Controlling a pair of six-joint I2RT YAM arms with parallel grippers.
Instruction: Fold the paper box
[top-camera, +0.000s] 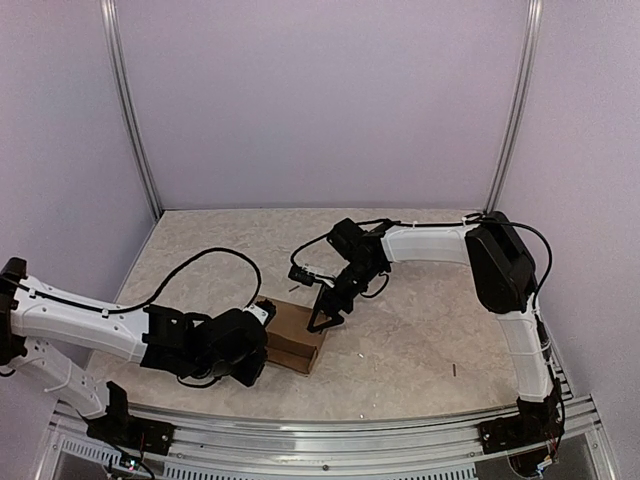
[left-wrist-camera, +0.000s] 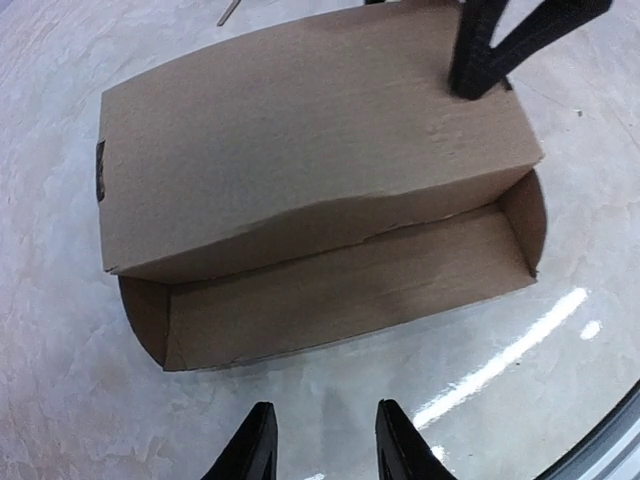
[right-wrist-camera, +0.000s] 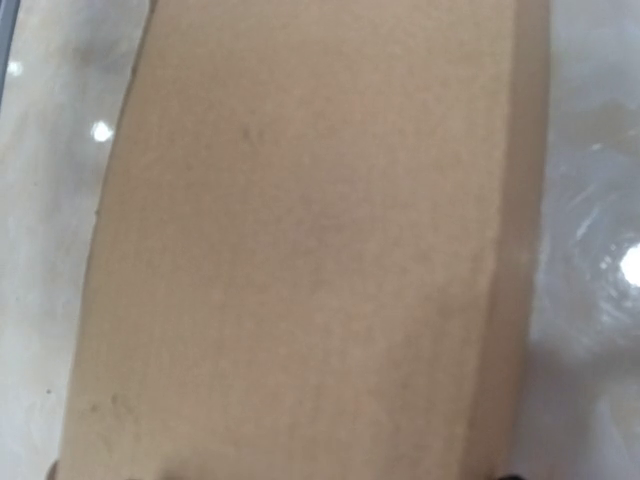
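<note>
Fingers (left-wrist-camera: 255, 445) of my left gripper (left-wrist-camera: 320, 445) gape empty before the plain brown cardboard paper box (left-wrist-camera: 330, 300); my splayed right gripper (left-wrist-camera: 480, 80) seemingly pins its lid (left-wrist-camera: 300, 140), awaiting tucking.

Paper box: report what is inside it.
Through the open front, the box shows only bare cardboard floor and end flaps; nothing lies in that strip. The lid, with the right tool on it, covers the rest.

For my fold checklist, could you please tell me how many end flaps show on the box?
2, both in the left wrist view: one flap at the left end of the open box, one at the right end. Others may be hidden under the top.
</note>
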